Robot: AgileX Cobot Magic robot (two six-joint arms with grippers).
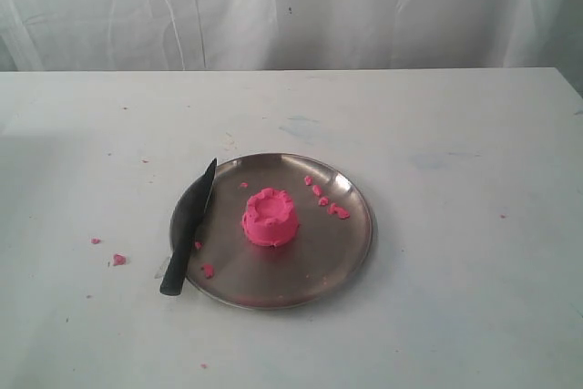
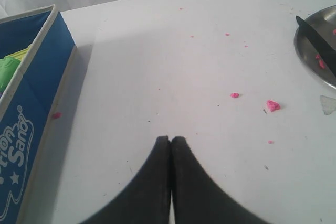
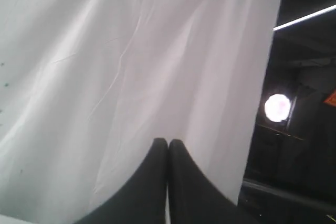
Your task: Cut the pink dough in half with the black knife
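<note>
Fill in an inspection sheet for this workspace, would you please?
Surface: white table, lightly stained.
Job's things: dough whole, in the middle of the plate; knife lying along the plate's left rim.
Clutter: pink crumbs on plate and table; blue box on the table.
Hands: left hand shut, empty, over the table; right hand shut, empty, facing the curtain.
Cables: nothing seen.
Surroundings: white curtain behind the table; lamp beside it.
</note>
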